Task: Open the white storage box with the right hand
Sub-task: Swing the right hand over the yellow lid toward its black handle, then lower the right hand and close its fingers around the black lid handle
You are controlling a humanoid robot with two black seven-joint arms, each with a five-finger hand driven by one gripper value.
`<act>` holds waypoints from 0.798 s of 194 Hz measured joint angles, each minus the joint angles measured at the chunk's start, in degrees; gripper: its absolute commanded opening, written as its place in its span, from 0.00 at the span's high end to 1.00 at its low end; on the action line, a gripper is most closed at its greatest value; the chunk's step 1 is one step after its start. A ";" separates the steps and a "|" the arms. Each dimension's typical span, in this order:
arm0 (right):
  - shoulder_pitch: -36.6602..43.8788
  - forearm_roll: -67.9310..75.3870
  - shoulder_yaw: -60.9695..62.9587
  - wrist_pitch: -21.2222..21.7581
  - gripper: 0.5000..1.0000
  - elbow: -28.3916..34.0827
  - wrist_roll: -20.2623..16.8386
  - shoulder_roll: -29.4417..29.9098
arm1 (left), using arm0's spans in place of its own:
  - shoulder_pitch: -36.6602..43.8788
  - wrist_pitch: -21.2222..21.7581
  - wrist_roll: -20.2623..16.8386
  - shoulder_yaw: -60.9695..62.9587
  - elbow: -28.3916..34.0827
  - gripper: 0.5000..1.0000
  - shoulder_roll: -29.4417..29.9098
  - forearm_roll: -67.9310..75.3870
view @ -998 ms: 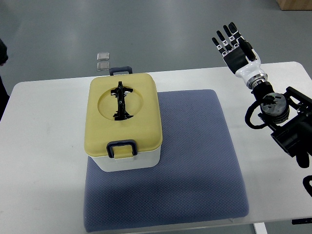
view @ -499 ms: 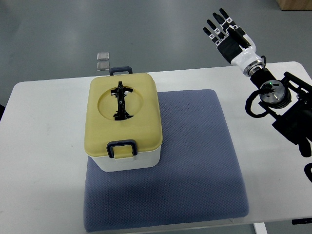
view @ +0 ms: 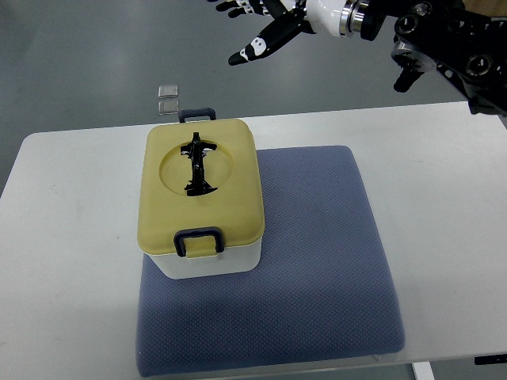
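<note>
The white storage box [view: 207,261] sits on the left part of a blue-grey mat [view: 317,269], which lies on a white table [view: 71,261]. Its yellow lid [view: 230,198] is closed — a black folding handle [view: 196,165] lies flat in the round recess on top, and 2 dark latches show, one at the lid's 6 o'clock edge [view: 198,238] and one at its 12 o'clock edge [view: 196,114]. The right hand [view: 265,28] is up at the picture's top edge, roughly at the box's 1 o'clock and well apart from it, over the grey floor beyond the table. Its fingers [view: 252,50] are spread and hold nothing; part of the hand is cut off by the frame. The black arm [view: 447,47] reaches in from the upper right corner. On the floor just past the table's far edge, at the box's 11 o'clock, lie 2 small clear squares [view: 168,98] — what they are cannot be told.
</note>
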 measured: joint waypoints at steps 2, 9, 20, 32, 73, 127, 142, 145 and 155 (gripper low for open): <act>0.65 -0.97 -0.91 -0.07 0.14 0.61 0.54 -0.07 | 0.00 0.00 0.00 -0.01 -0.03 0.00 0.00 0.00; 2.91 -4.32 -4.20 -0.44 0.14 2.56 2.41 -0.23 | 0.00 0.00 0.00 -0.03 -0.16 0.00 0.00 0.00; 6.14 -9.58 -9.38 -1.51 0.14 4.69 4.65 -0.20 | 0.00 -0.01 -0.06 -0.04 -0.29 0.00 0.00 0.00; 9.55 -16.33 -15.33 -3.91 0.14 5.90 6.27 0.22 | 0.01 -0.04 -0.13 -0.05 -0.35 0.00 0.00 0.00; 13.96 -24.83 -24.59 -10.73 0.14 6.88 9.39 2.09 | -0.01 -0.09 -0.25 -0.05 -0.37 0.00 0.00 0.00; 11.49 -25.40 -25.98 -16.83 0.16 7.19 10.29 4.27 | -0.01 -0.09 -0.26 -0.05 -0.33 0.00 0.00 0.00; 10.75 -25.40 -26.04 -17.38 0.19 7.14 10.30 4.54 | 0.00 -0.09 -0.26 -0.05 -0.29 0.00 0.00 0.00; 10.63 -25.40 -26.04 -17.43 0.19 7.13 10.30 4.57 | 0.00 -0.09 -0.26 -0.05 -0.29 0.00 0.00 0.00; 10.28 -25.40 -26.04 -17.66 0.20 7.12 10.31 4.63 | 0.00 -0.09 -0.26 -0.04 -0.28 0.00 0.00 0.00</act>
